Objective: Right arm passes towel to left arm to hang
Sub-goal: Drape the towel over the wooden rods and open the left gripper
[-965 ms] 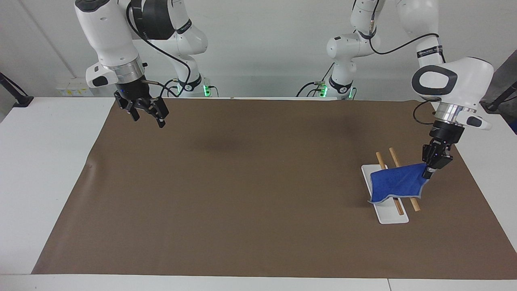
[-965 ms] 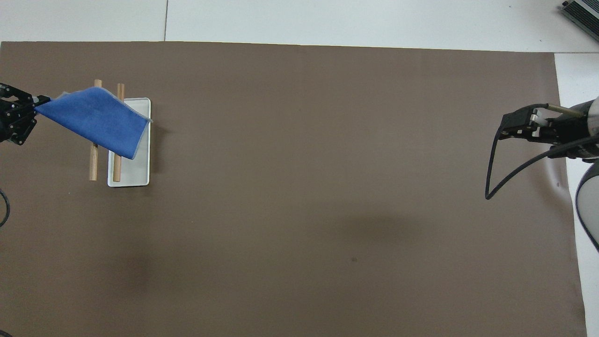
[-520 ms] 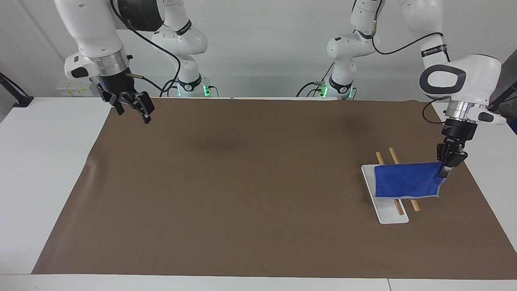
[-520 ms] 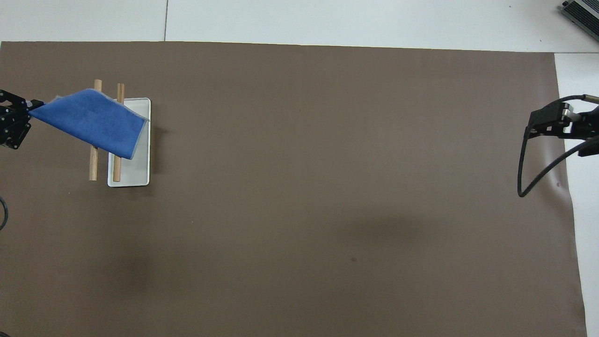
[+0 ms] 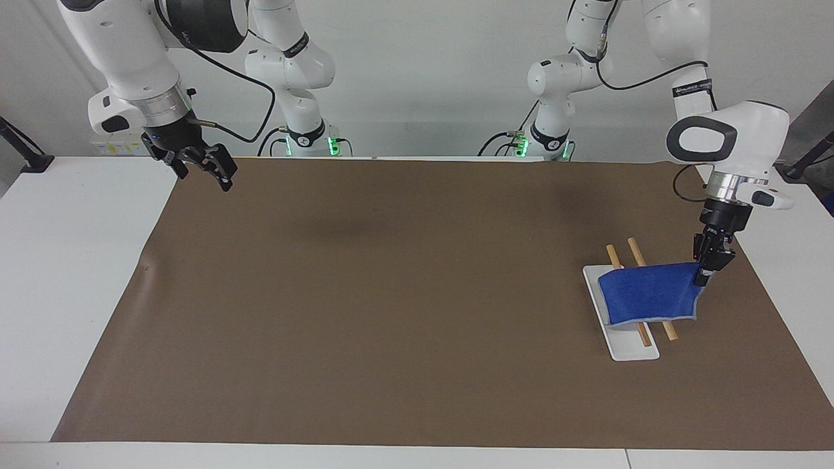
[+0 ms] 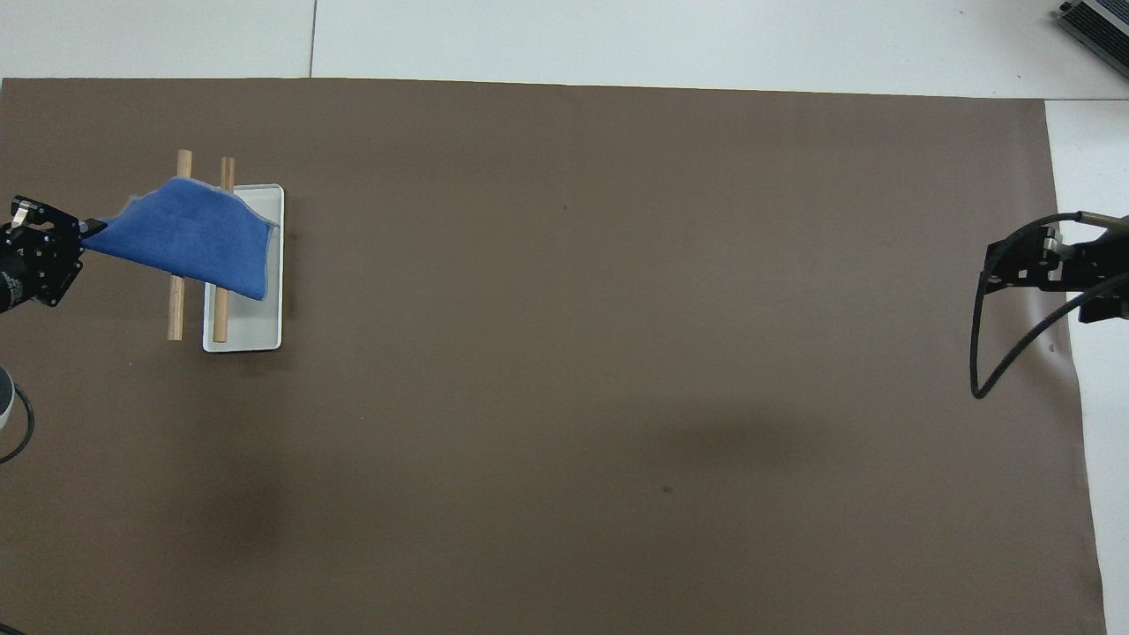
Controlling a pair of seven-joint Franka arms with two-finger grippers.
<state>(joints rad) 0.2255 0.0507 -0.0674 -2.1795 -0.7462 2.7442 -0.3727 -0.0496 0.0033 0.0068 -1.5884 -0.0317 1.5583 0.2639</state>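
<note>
Worktop (image 5: 78, 260): white, most of it covered by a brown mat (image 5: 391, 293).

Right arm (image 5: 130, 58): raised at its own end of the worktop, waiting. Right pincer (image 5: 203, 170) hangs over the mat's edge at its own end, fingers spread, nothing between them.

Left arm (image 5: 730, 137): reaches down at its end of the worktop. Left pincer (image 5: 707, 270) points downward, pinching one corner of the towel.

White tray (image 5: 635, 348): lies on the mat toward the left arm's end. Two wooden bars (image 5: 651, 293) run side by side, one over it and one just beside it, their ends showing past the cloth on both sides.

Towel (image 5: 648, 296): blue, pale edging. Draped across both bars and over the tray, held up at the pinched corner, sagging from there toward the tray. Its lower hem crosses over the bars in the facing view. In the overhead view the towel (image 6: 190, 234) stretches from the left pincer (image 6: 75, 238) across the bars to the tray (image 6: 251, 339).
</note>
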